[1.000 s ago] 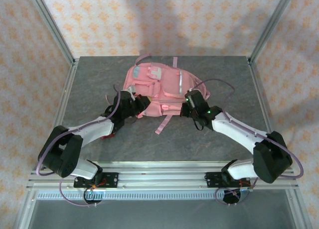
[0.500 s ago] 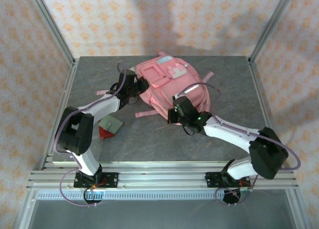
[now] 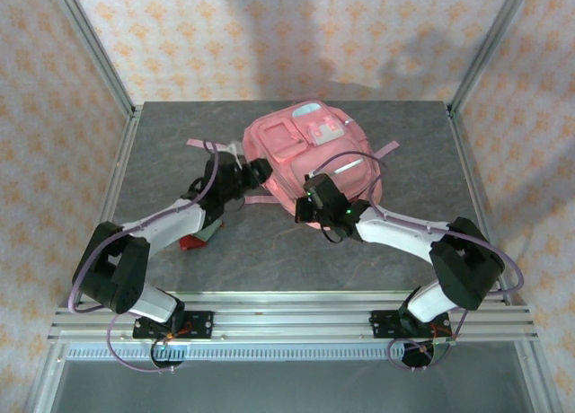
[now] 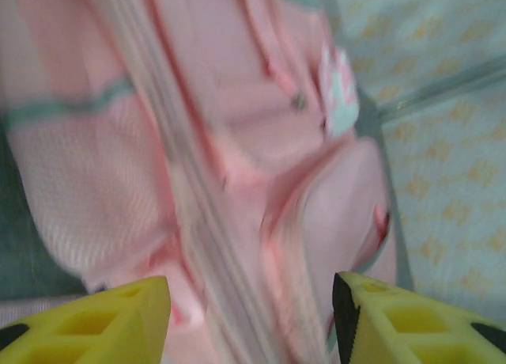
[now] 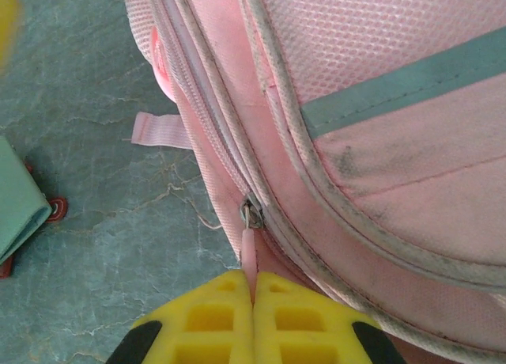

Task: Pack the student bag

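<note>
**Asker:** Start at your far left. What lies there?

**Me:** A flat green thing [image 5: 14, 206] with something red under it, on the table [image 3: 269, 265] near my left arm and apart from the bag. I take it for something that has to go inside. It waits there because no opening is ready for it yet.

**Asker:** And your left gripper?

**Me:** My left gripper [image 4: 251, 323] hangs just at the left flank of the student bag [image 3: 314, 153]. Its fingers [image 4: 87, 326] stand apart with nothing between them. The wrist picture is blurred, but the gap is plain, with pink fabric and a grey zip line beyond it. My guess is that it sits close so it can steady the bag.

**Asker:** Where is the bag itself?

**Me:** Toward the far middle of the table, lying with its teal and white patches up and its straps trailing out on both sides. Lying that way, its side zip faces my arms along the near edge.

**Asker:** Now the right.

**Me:** My right gripper [image 5: 253, 281] is clenched on the pink zip pull [image 5: 250, 249] at the bag's near-left edge. The tab is pinched flat between the pads, and the metal slider [image 5: 251, 212] sits just past them. I hold the tab and not the cloth because drawing it along the track is what works the zip. How much of the zip is open I cannot tell.

**Asker:** What could go wrong?

**Me:** The bag looks soft and light. With nothing pinning it, a tug may drag the whole bag instead of moving the slider.
</note>
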Tool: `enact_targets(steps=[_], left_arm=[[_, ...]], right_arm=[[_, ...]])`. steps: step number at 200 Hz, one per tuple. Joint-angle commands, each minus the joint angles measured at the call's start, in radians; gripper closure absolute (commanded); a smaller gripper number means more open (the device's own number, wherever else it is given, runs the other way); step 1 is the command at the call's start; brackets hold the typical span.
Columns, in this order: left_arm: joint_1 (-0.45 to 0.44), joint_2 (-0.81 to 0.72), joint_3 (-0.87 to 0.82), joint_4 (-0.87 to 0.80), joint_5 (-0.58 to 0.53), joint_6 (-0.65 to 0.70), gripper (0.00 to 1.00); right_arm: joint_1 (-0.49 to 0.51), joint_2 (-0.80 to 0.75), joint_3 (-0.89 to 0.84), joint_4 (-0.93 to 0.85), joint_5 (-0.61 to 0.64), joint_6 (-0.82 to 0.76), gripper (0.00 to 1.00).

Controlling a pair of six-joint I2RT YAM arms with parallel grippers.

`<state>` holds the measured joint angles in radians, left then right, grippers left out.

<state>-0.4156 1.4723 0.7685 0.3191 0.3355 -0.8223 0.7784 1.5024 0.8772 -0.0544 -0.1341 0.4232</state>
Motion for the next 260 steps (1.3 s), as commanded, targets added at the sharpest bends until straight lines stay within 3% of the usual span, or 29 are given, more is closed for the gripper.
enact_targets(steps=[1, 85, 93, 107, 119, 169, 199, 227, 260], left_arm=[[-0.049, 0.010, -0.049, 0.080, -0.002, -0.040, 0.43], [-0.100, 0.243, 0.079, 0.115, -0.059, -0.037, 0.44], [-0.098, 0.255, 0.088, 0.116, -0.060, -0.039, 0.52], [-0.100, 0.272, 0.101, 0.129, -0.043, -0.045, 0.84], [-0.099, 0.275, 0.102, 0.147, -0.025, -0.061, 1.00], [-0.101, 0.243, 0.066, 0.187, 0.006, -0.087, 1.00], [-0.103, 0.235, 0.060, 0.204, 0.017, -0.101, 1.00], [-0.106, 0.236, 0.061, 0.217, 0.030, -0.112, 1.00], [-0.109, 0.228, 0.056, 0.225, 0.030, -0.119, 1.00]], right_arm=[[0.003, -0.032, -0.009, 0.064, 0.007, 0.021, 1.00], [0.004, -0.050, -0.049, 0.101, -0.033, 0.020, 1.00], [0.004, -0.051, -0.053, 0.104, -0.033, 0.017, 1.00], [0.003, -0.040, -0.047, 0.087, -0.019, 0.009, 1.00], [0.004, -0.026, -0.041, 0.076, -0.008, 0.005, 1.00], [-0.001, 0.057, 0.026, 0.043, 0.044, 0.043, 0.96], [-0.008, 0.098, 0.063, 0.027, 0.067, 0.076, 0.78], [-0.015, 0.115, 0.078, 0.021, 0.079, 0.094, 0.71], [-0.023, 0.148, 0.091, 0.011, 0.067, 0.101, 0.73]])
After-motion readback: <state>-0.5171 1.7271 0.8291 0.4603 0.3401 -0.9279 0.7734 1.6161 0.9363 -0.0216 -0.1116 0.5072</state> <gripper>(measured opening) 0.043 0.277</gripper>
